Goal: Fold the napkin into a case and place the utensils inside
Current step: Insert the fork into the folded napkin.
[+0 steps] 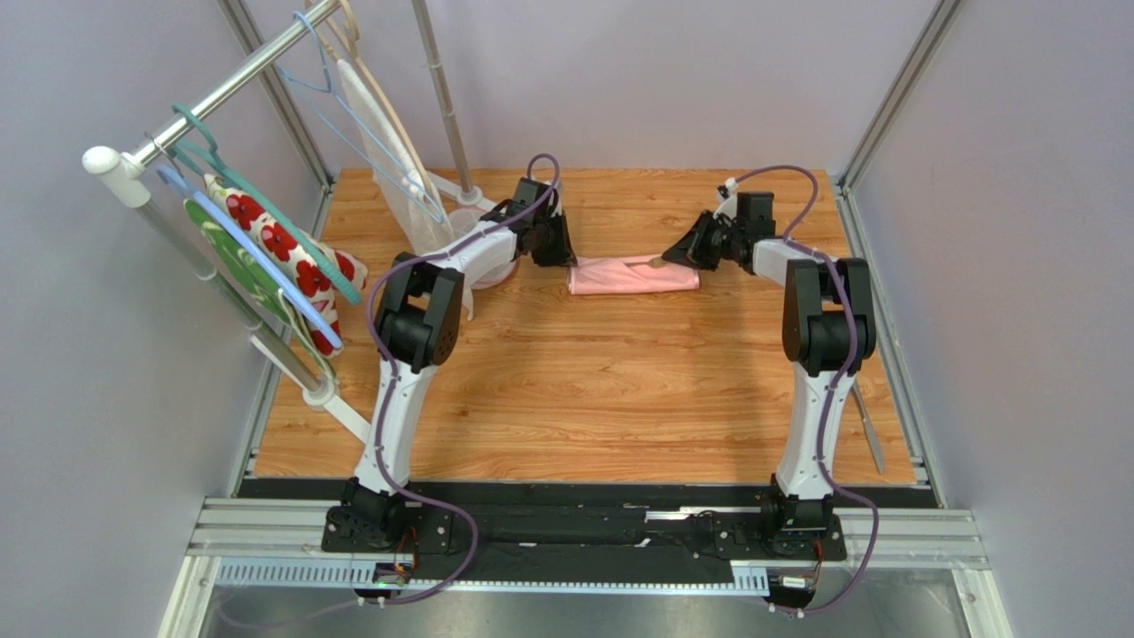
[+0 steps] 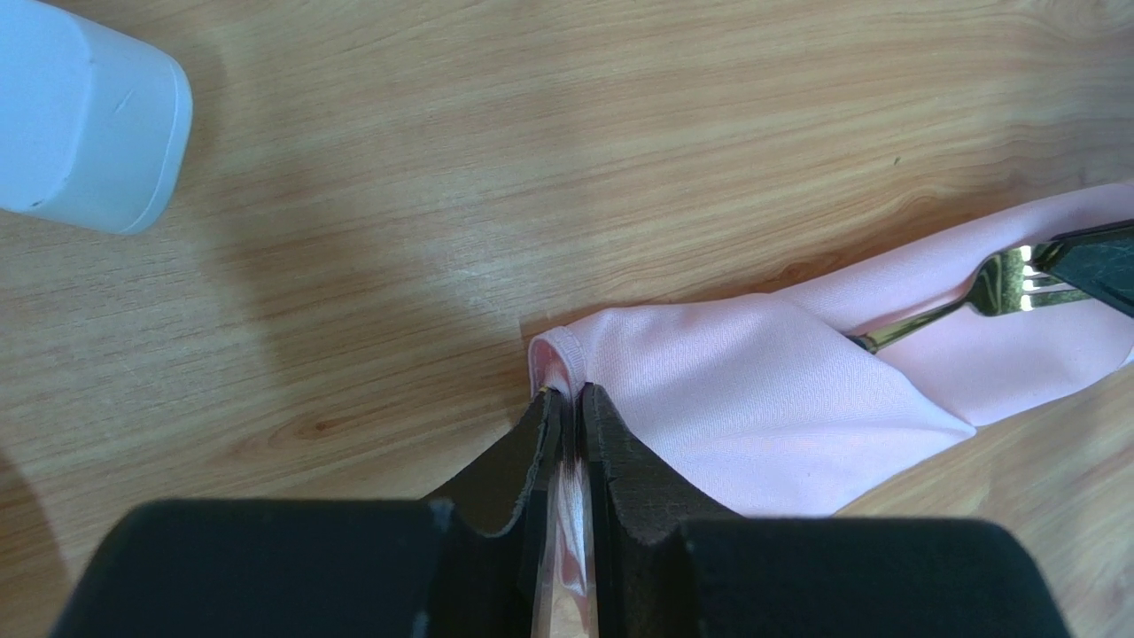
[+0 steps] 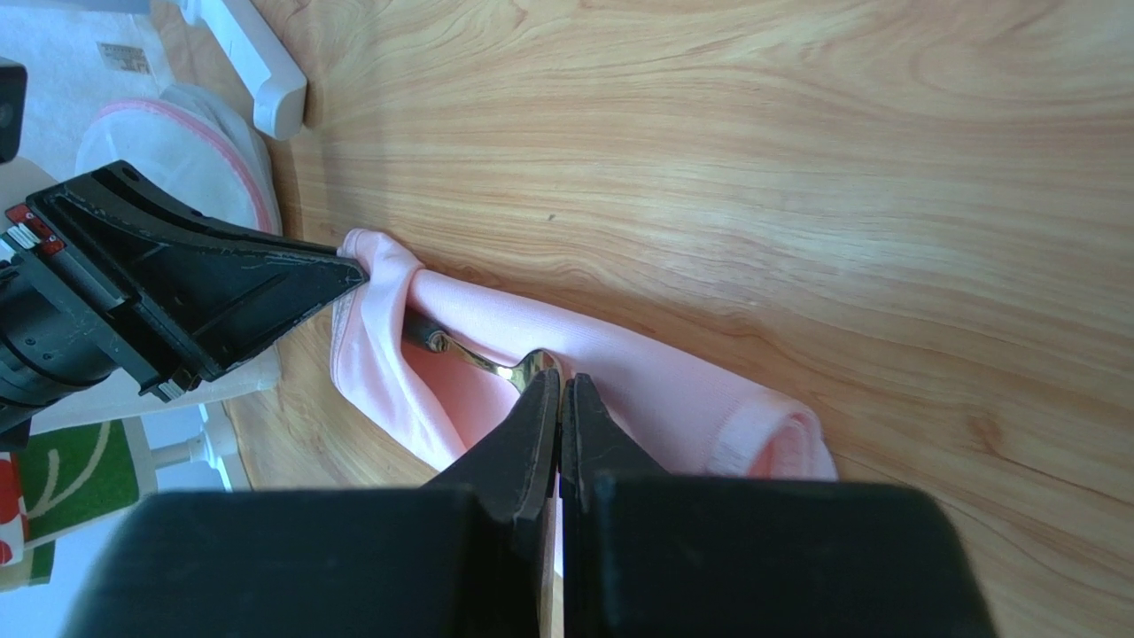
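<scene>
Nearest, a spare utensil (image 1: pixel 869 428) lies by the right edge of the table (image 1: pixel 599 386). Farther back, the left gripper (image 2: pixel 568 399) pinches one end of the folded napkin (image 2: pixel 746 399), its jaws nearly together on the cloth. The right gripper (image 3: pixel 559 388) is clamped on the fork (image 2: pixel 996 285). I'd hold that end firm and slide the fork straight in, or the cloth may bunch.

Bright even light, soft shadows, blurred wrist-view foregrounds
</scene>
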